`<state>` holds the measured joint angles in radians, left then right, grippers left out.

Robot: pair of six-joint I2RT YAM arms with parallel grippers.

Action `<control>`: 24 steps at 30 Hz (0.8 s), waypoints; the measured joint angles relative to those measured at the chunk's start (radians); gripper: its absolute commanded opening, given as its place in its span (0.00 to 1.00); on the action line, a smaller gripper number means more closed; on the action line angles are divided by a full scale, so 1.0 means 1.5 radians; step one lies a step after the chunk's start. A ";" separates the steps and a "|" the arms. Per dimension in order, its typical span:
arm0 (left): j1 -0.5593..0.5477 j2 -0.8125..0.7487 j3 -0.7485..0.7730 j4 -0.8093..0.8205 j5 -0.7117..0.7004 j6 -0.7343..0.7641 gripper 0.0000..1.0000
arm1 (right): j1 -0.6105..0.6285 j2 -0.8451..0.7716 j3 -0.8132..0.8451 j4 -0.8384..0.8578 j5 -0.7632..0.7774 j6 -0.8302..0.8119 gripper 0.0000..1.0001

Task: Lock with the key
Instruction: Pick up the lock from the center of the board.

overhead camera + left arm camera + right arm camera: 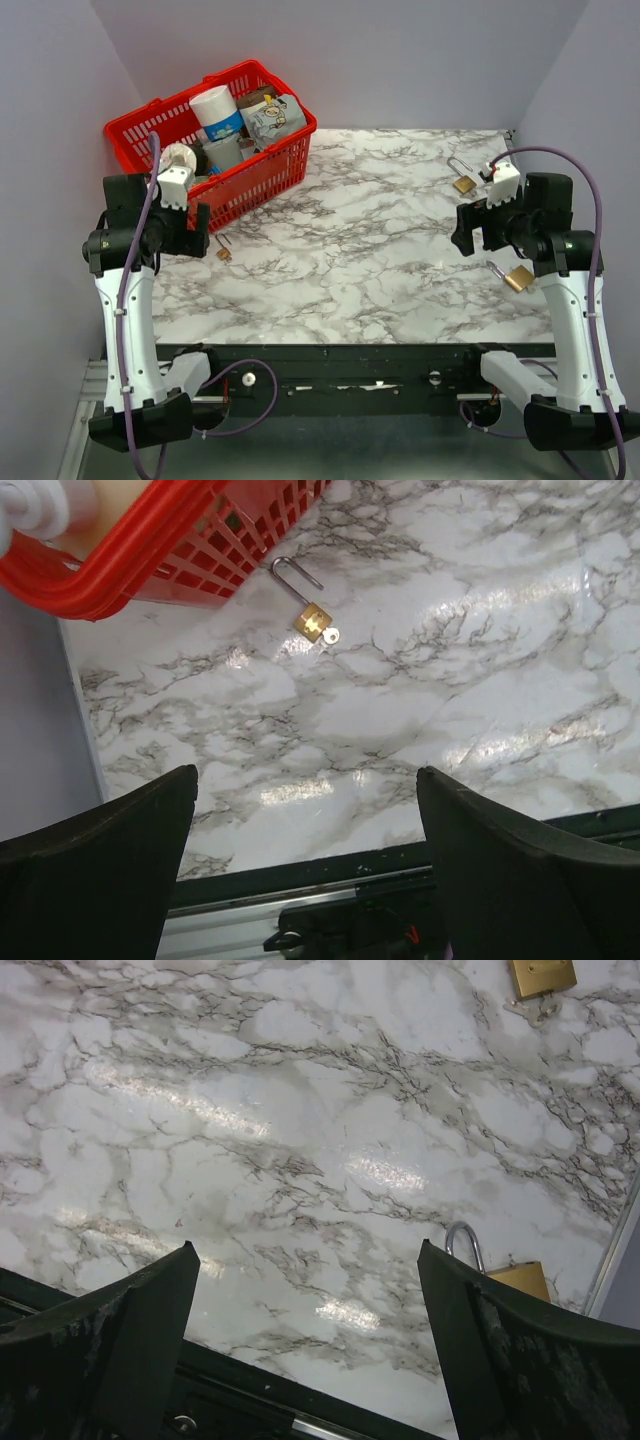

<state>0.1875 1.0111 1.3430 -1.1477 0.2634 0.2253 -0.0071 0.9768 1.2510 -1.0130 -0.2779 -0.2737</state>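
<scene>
Though three brass padlocks lie on the marble table (370, 230), neither gripper touches any of them.

Left padlock (312, 620): small, flat on the marble just beside the near wall of the basket (150, 550). Its shackle is swung open and points toward the basket. The left key (329, 635) sits at the base of the body.

Far padlock (541, 974): at the far right of the table. In the top view its long shackle points away from the arms. The far key (530, 1008), small and silver, is touching its base.

Near padlock (518, 278): close to the right table edge, just beside the right arm. In the right wrist view a finger half hides the body and the shackle shows above it.

Left gripper (305, 780): fingers spread wide and holding nothing, above bare marble near the front edge. The left padlock lies ahead of it, well apart.

Right gripper (305, 1255): fingers spread wide and empty, above bare marble. The near padlock lies beside its right finger, and the far padlock is well apart.

Basket: red plastic, at the far left corner, filled with packets and tubs (235, 125).
</scene>
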 measured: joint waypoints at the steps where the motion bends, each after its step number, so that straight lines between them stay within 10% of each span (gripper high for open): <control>1: 0.000 -0.002 -0.005 -0.006 0.003 0.016 0.99 | 0.000 0.000 -0.001 0.000 0.000 0.000 1.00; 24: -0.209 0.042 -0.168 -0.116 -0.203 0.954 0.99 | 0.000 0.056 -0.006 -0.005 -0.036 -0.006 1.00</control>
<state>-0.1253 1.0737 1.0904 -1.3220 -0.0414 1.6566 -0.0067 1.0607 1.2419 -1.0203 -0.3321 -0.2832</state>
